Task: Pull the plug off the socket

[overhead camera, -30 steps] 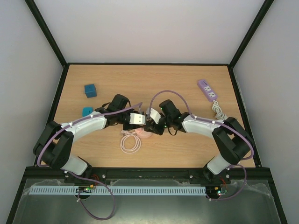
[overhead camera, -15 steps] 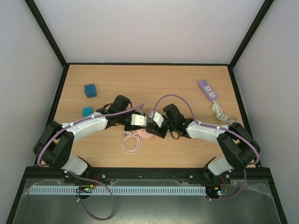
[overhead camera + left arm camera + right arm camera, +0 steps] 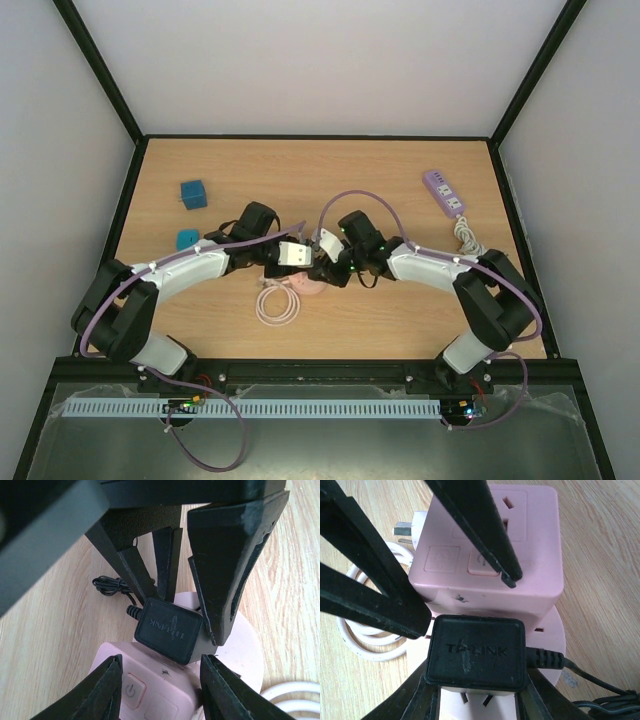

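Note:
A pink socket cube (image 3: 490, 555) on a round pink base lies mid-table, also seen in the top view (image 3: 308, 283). A black TP-LINK plug (image 3: 476, 652) sits against the cube's side, over the base, and also shows in the left wrist view (image 3: 170, 630). My right gripper (image 3: 477, 697) is shut on the plug, one finger on each side. My left gripper (image 3: 160, 690) is shut on the pink cube (image 3: 150, 695). In the top view the left gripper (image 3: 290, 255) and right gripper (image 3: 325, 262) meet over the socket. The plug's prongs are hidden.
The socket's white cable coil (image 3: 277, 303) lies just left of the socket. The plug's thin black lead (image 3: 600, 690) trails away. A purple power strip (image 3: 443, 193) lies at the far right, and two blue cubes (image 3: 193, 194) (image 3: 187, 239) at the left.
Half a second ago my right arm had swung a little right and nearer. It is now back left, about where it was a second ago. The left arm barely moved.

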`<state>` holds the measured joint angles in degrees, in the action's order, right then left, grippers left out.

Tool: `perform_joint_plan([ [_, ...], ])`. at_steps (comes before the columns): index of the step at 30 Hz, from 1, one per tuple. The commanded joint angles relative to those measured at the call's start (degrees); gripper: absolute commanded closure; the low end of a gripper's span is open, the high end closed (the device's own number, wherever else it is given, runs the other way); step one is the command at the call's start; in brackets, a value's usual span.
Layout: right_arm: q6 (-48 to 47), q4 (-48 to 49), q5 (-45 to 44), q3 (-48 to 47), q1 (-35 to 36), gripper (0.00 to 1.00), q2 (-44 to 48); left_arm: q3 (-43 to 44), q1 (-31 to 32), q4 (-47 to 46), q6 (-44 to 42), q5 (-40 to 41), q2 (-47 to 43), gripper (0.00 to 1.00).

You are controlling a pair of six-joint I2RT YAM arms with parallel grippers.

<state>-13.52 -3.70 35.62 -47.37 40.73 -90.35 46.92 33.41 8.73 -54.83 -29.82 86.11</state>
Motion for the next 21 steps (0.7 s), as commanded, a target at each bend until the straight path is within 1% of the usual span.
perform_joint_plan([
  [1, 0.8, 2.7, 8.6, -6.3, 1.6, 0.94, 0.6, -5.4, 0.4, 12.5, 0.5, 7.5, 5.6, 0.56],
  [3, 0.2, 4.1, 7.4, -4.8, 1.6, 0.94, 2.3, -5.7, 0.5, 12.3, 0.5, 7.6, 5.6, 0.56],
  [5, -0.1, 11.8, 6.0, 0.4, 1.6, 0.94, 6.1, -6.0, 0.5, 12.2, 0.5, 7.8, 5.6, 0.56],
  [7, -0.1, 17.1, 6.3, 4.6, 1.6, 0.94, 9.1, -6.1, 0.5, 12.2, 0.6, 7.9, 5.6, 0.56],
  [12, 2.0, 25.4, 6.9, 7.5, 1.6, 0.95, 9.1, -6.2, 0.4, 12.2, 0.5, 8.2, 5.6, 0.56],
  [14, 2.8, 24.8, 7.5, 6.0, 1.6, 0.95, 8.0, -6.1, 0.4, 12.3, 0.6, 8.3, 5.7, 0.56],
  [17, 3.2, 19.9, 8.4, 2.4, 1.6, 0.95, 5.5, -5.9, 0.5, 12.3, 0.7, 8.1, 5.6, 0.56],
  [21, 1.2, 17.2, 7.9, 2.2, 1.6, 0.95, 5.5, -5.6, 0.6, 12.3, 1.2, 8.1, 5.4, 0.56],
])
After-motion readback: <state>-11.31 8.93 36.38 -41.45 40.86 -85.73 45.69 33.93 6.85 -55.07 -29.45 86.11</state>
